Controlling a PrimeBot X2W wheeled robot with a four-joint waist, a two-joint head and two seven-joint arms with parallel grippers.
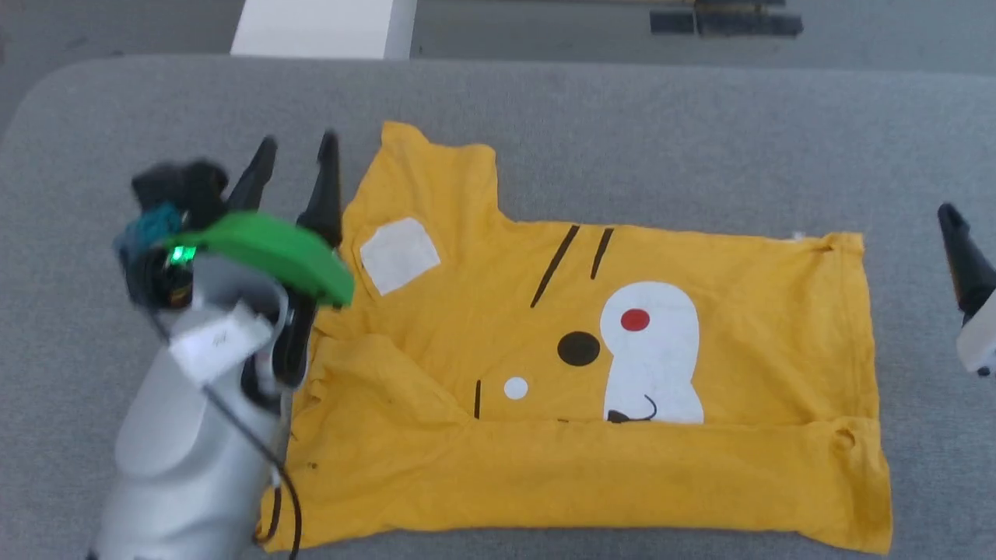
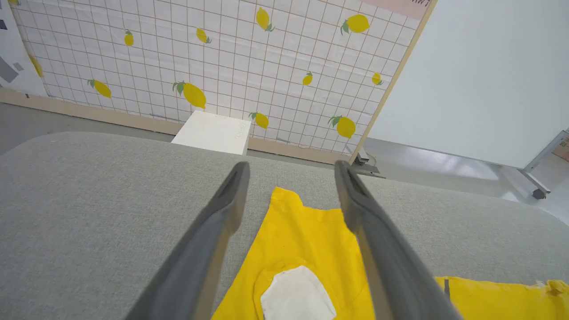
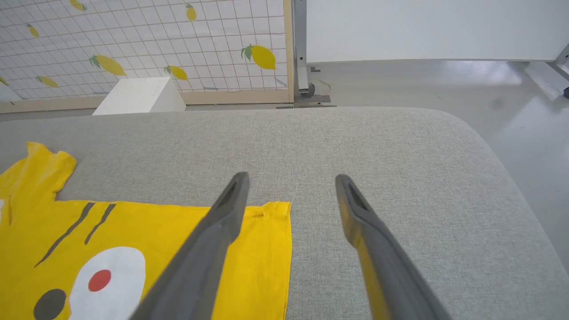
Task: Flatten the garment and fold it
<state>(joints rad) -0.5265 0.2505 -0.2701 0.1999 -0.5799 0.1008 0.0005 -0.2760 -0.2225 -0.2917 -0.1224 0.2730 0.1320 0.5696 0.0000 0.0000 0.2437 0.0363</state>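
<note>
The garment (image 1: 545, 327), a mustard-yellow T-shirt, lies printed side up on the grey padded table (image 1: 622, 124). Its near edge is folded over in a plain band (image 1: 591, 474) along the front, and one sleeve (image 1: 436, 171) sticks out at the far left. My left gripper (image 1: 299, 152) stands open just left of that sleeve, nothing between its fingers; in the left wrist view the gripper (image 2: 291, 171) hovers above the sleeve (image 2: 306, 222). My right gripper (image 3: 291, 180) is open above the garment's right edge (image 3: 266, 249); one of its fingers (image 1: 963, 257) shows at the head view's right edge.
A white box (image 1: 323, 27) stands on the floor beyond the table's far edge. A lemon-patterned screen (image 2: 222, 58) and a white wall panel (image 2: 489, 75) lie behind it. Bare grey table surface (image 3: 400, 178) stretches to the right of the garment.
</note>
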